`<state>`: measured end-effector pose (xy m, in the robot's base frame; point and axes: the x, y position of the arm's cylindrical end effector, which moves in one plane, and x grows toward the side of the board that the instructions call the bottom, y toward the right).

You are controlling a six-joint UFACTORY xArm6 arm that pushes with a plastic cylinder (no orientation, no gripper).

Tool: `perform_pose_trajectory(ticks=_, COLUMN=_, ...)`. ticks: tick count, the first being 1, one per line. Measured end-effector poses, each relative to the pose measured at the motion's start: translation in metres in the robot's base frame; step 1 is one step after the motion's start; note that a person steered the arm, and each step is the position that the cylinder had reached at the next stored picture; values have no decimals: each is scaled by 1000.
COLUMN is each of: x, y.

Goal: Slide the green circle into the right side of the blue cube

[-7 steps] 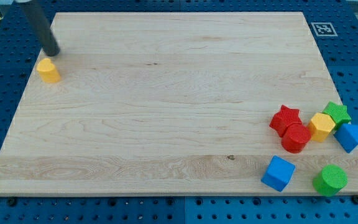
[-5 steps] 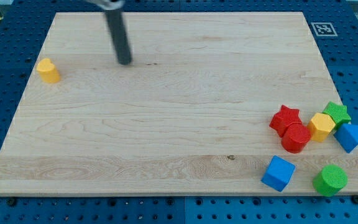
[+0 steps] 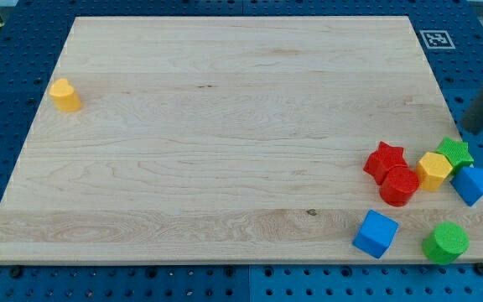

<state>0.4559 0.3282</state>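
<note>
The green circle (image 3: 445, 242) sits at the board's bottom right corner. The blue cube (image 3: 376, 233) lies just to its left, with a small gap between them. My tip (image 3: 471, 129) is at the view's right edge, off the board's right side, above the green star (image 3: 455, 153) and well above the green circle. It touches no block.
A red star (image 3: 384, 159), a red circle (image 3: 400, 185), a yellow block (image 3: 433, 170) and a blue triangle (image 3: 474, 184) cluster with the green star above the cube and circle. A yellow block (image 3: 64, 95) sits at the far left. The wooden board (image 3: 225, 134) rests on a blue pegboard.
My tip has swept from the board's upper left, near the far-left yellow block, across to the right edge above the green star. No block has moved.
</note>
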Motion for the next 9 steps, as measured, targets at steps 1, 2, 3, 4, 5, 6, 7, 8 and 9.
perform_pose_trajectory(ticks=1, x=12, y=17)
perform_pose_trajectory(ticks=2, x=44, y=17)
perform_pose_trajectory(ticks=3, x=89, y=17)
perform_pose_trajectory(ticks=4, x=124, y=16)
perform_pose_trajectory(ticks=5, x=158, y=-7)
perform_pose_trajectory(ticks=6, x=162, y=-27)
perform_pose_trajectory(ticks=7, x=161, y=-44)
perform_pose_trajectory(ticks=8, x=162, y=-62)
perform_pose_trajectory(ticks=9, x=161, y=-84)
